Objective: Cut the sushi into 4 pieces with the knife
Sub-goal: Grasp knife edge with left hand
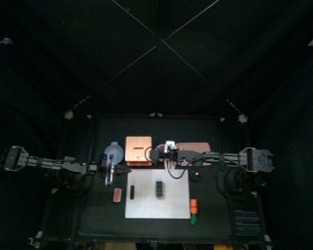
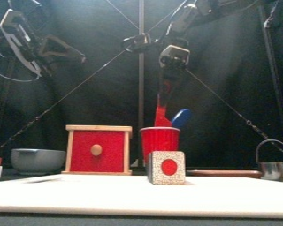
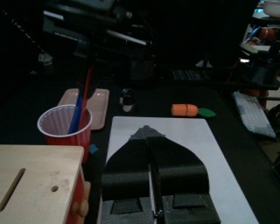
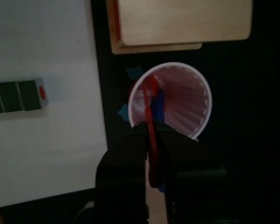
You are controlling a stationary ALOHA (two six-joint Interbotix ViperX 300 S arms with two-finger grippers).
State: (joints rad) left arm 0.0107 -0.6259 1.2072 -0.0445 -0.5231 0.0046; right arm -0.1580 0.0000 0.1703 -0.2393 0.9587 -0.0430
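Sushi (image 2: 168, 166) lies on the board (image 4: 49, 52), long axis front to back, toward the table front from my right gripper (image 4: 154, 131), which clamps the red knife (image 2: 164, 99) over the cup (image 2: 159, 141). My left gripper (image 3: 149, 136) hangs closed and empty.

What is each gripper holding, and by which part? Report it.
The right gripper grips the red toy knife by its upper end, lower end in the red cup. The left gripper, shut above the white cutting board, holds nothing.

Sushi (image 2: 168, 167) seemingly uncut, red knife (image 2: 163, 108) upright
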